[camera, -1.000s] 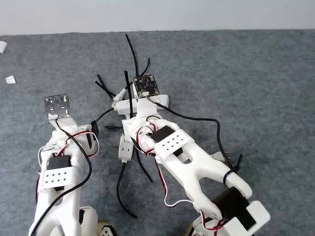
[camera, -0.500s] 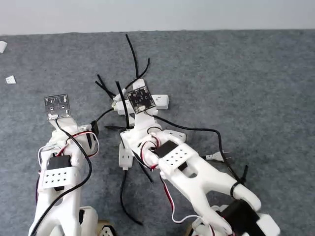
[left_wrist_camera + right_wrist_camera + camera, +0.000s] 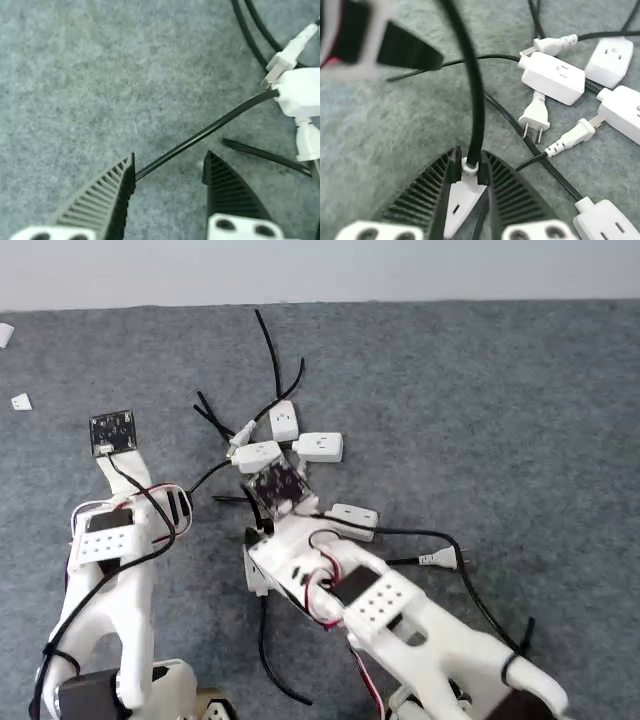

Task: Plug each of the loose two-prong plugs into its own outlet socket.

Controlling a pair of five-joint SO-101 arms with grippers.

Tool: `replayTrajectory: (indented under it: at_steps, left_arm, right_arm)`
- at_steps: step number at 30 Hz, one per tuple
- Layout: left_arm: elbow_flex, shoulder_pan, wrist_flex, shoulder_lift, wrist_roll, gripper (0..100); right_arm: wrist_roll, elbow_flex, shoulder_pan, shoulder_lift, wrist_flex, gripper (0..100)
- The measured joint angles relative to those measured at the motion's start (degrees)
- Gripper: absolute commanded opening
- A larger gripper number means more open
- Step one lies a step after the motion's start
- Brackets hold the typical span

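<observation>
My right gripper [image 3: 468, 162] is shut on a white outlet socket [image 3: 461, 192] whose black cord [image 3: 470, 90] rises between the fingers. Beyond it lie two loose two-prong plugs [image 3: 535, 116] [image 3: 571, 139] and a third plug [image 3: 551, 44] beside a socket [image 3: 553, 76]. In the high view three sockets [image 3: 284, 422] [image 3: 320, 447] [image 3: 256, 455] cluster at the centre and a fourth [image 3: 350, 516] lies by the right arm [image 3: 390, 605]. My left gripper [image 3: 167, 162] is open, low over a black cord [image 3: 200, 135] that runs between its fingers to a white socket [image 3: 301, 91].
Another white plug [image 3: 440, 560] lies on the grey carpet right of the right arm. Black cords [image 3: 272, 355] fan out toward the back edge. The left arm [image 3: 105, 570] stands at the near left, and its dark finger [image 3: 402, 50] shows close by in the right wrist view.
The right arm has drawn back toward the near edge with the socket in its gripper, uncovering the socket cluster. The left arm's wrist has shifted farther out and its upper part leaned left.
</observation>
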Motion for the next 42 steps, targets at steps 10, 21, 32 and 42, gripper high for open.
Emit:
replayTrajectory:
  at_steps: [10,21,32,42]
  left_arm:
    - [-0.62,-0.09,0.53,0.53,0.00,21]
    - [-0.62,-0.09,0.53,0.53,0.00,21]
    - [-0.62,-0.09,0.53,0.53,0.00,21]
    - [-0.62,-0.09,0.53,0.53,0.00,21]
  right_arm:
    - [5.36,1.67,-0.53,-0.70,-0.18,0.8]
    - [3.69,-0.18,0.53,0.70,2.46,0.8]
    - [3.69,-6.33,0.62,9.14,4.84,0.8]
    - [5.98,-13.36,0.26,14.51,10.81,0.8]
